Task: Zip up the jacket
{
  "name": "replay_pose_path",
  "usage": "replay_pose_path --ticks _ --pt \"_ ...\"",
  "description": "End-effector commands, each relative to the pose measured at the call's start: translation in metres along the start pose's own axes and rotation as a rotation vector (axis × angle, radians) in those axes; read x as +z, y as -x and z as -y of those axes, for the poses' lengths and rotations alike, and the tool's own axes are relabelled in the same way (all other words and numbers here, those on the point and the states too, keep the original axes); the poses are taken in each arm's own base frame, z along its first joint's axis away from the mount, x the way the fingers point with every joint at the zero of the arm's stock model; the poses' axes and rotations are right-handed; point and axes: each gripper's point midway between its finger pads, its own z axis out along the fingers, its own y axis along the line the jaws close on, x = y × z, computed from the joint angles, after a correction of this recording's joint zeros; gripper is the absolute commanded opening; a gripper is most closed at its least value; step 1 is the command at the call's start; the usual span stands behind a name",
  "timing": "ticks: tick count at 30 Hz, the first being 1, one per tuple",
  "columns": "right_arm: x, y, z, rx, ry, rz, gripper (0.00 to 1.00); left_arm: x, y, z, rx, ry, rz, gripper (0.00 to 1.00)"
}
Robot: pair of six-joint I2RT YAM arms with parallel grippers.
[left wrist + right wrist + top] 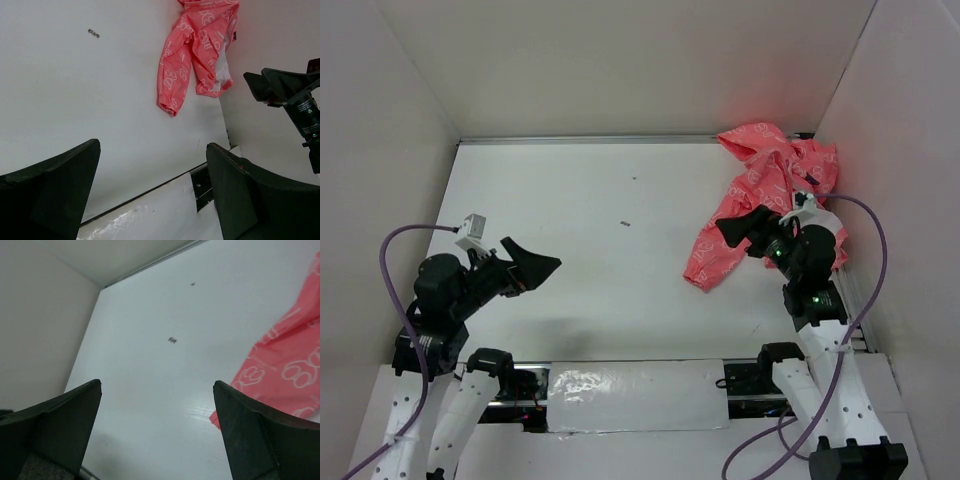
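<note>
The coral-pink jacket (760, 190) with white print lies crumpled at the far right of the table, one sleeve trailing toward the near side. It also shows in the left wrist view (197, 55) with pale lining visible, and at the right edge of the right wrist view (287, 370). My right gripper (738, 230) is open and empty, held high above the table. My left gripper (535, 265) is open and empty at the near left, far from the jacket.
White walls enclose the table on the left, back and right. Two small dark specks (625, 224) lie on the table's middle. A shiny taped strip (635, 395) runs along the near edge between the arm bases. A purple cable (865, 240) loops beside the right arm.
</note>
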Motion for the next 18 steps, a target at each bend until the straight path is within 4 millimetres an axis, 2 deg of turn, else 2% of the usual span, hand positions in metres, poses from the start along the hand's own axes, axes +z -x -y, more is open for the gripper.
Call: replay_pose_path --ticks 1,2,5,8,9,10,14,17,18 --pt "-0.012 0.013 -0.046 -0.053 0.147 0.038 1.00 -0.008 0.005 0.007 -0.007 -0.011 0.030 0.99" --pt "-0.012 0.023 -0.046 -0.059 0.119 0.073 1.00 -0.009 0.006 0.007 -0.005 -0.008 0.034 0.99" --pt "-0.013 0.027 -0.053 -0.076 0.122 0.079 1.00 -0.011 0.006 0.004 -0.012 0.018 0.037 0.99" --pt "-0.007 0.027 -0.046 -0.048 0.081 0.071 1.00 -0.009 0.005 0.003 -0.009 0.015 0.034 0.99" --pt "-0.003 0.033 -0.033 -0.019 0.005 0.104 1.00 -0.007 0.006 0.002 -0.013 0.017 0.032 0.99" --pt "0.003 0.031 -0.019 0.030 -0.076 0.084 1.00 -0.006 0.004 0.001 -0.018 0.018 0.024 0.99" --pt "0.019 0.047 0.005 -0.071 -0.219 0.081 1.00 0.001 0.002 -0.001 -0.022 0.026 -0.014 0.99" --pt "0.028 0.069 0.037 -0.140 -0.410 0.105 1.00 0.004 0.002 -0.002 -0.035 0.038 -0.027 0.99" --pt "0.036 0.080 0.054 -0.201 -0.495 0.108 1.00 0.005 0.002 -0.003 -0.036 0.038 -0.028 0.99"
